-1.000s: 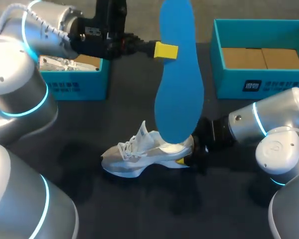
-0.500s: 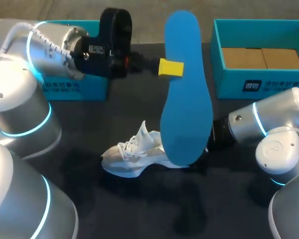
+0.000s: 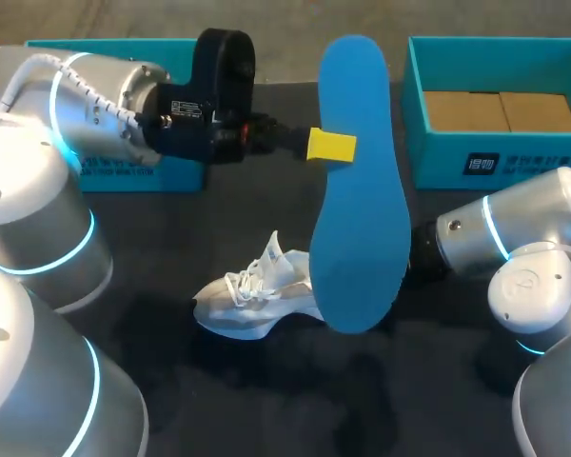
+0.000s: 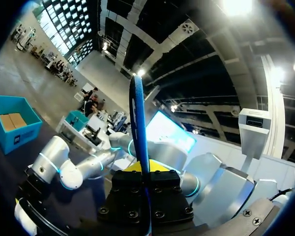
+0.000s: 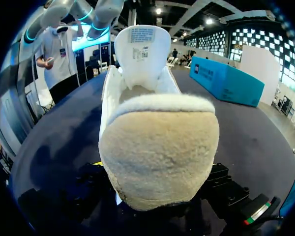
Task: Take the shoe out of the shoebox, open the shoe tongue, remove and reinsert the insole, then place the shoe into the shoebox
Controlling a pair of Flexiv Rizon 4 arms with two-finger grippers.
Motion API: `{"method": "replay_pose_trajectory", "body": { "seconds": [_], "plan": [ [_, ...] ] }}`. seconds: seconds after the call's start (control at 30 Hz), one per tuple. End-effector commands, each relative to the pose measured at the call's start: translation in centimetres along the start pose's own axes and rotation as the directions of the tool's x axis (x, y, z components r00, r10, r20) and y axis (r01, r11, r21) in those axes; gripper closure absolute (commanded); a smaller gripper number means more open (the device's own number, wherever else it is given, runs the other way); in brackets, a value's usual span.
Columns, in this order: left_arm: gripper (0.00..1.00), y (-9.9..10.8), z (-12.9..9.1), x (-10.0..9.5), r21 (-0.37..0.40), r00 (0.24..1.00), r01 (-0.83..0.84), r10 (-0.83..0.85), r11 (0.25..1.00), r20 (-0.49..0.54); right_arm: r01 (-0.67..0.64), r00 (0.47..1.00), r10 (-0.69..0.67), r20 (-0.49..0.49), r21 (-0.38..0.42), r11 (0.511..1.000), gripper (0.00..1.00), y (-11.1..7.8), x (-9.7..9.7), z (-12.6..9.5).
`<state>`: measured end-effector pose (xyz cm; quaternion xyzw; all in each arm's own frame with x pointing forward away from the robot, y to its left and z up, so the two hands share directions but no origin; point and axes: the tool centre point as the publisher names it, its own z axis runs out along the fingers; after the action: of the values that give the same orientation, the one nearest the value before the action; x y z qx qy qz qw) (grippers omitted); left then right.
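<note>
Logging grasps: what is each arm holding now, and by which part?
Left pincer: the blue insole, pinched at one long side edge. Right arm: at the white shoe's heel; the hold itself is hidden.

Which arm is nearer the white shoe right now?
Right. The right arm ends at the heel of the shoe, behind the blue insole. The left gripper is shut on that insole's edge, well apart from the shoe.

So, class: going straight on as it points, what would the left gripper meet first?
The left gripper holds the blue insole; beyond that, perhaps the right-hand shoebox, though it may pass above it.
</note>
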<state>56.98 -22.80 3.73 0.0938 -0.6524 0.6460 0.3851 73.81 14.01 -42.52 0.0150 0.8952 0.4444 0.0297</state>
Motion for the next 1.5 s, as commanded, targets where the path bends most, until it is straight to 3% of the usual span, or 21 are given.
{"method": "replay_pose_trajectory", "body": {
  "seconds": [0.03,0.47,0.57,0.6,0.63,0.83,1.03,1.5],
  "plan": [
    [1.00,0.1,0.0,0.0,0.003,1.000,-0.001,0.001,1.000,-0.001,0.000,1.000,0.000,0.002,0.001,1.000,1.00,-0.1,0.1,0.3],
    [1.00,0.1,0.0,0.0,0.003,1.000,-0.001,0.001,1.000,-0.001,0.000,1.000,0.000,0.002,0.001,1.000,1.00,-0.1,0.1,0.3],
    [1.00,0.1,0.0,0.0,0.003,1.000,-0.001,0.001,1.000,-0.001,0.000,1.000,0.000,0.002,0.001,1.000,0.60,-0.1,0.1,0.3],
    [1.00,0.1,0.0,0.0,0.003,1.000,-0.001,0.001,1.000,-0.001,0.000,1.000,0.000,0.002,0.001,1.000,0.40,-0.1,0.1,0.3],
    [1.00,0.1,0.0,0.0,0.003,1.000,-0.001,0.001,1.000,-0.001,0.000,1.000,0.000,0.002,0.001,1.000,0.00,-0.1,0.1,0.3],
    [1.00,0.1,0.0,0.0,0.003,1.000,-0.001,0.001,1.000,-0.001,0.000,1.000,0.000,0.002,0.001,1.000,0.00,-0.1,0.1,0.3],
    [1.00,0.1,0.0,0.0,0.003,1.000,-0.001,0.001,1.000,-0.001,-0.009,1.000,0.009,0.006,0.065,0.998,0.00,0.3,-0.3,-0.9],
    [1.00,0.1,0.0,0.0,0.003,1.000,-0.001,0.001,1.000,-0.001,-0.043,0.998,0.026,0.057,0.312,0.949,0.00,2.9,0.0,-4.6]
  ]
}}
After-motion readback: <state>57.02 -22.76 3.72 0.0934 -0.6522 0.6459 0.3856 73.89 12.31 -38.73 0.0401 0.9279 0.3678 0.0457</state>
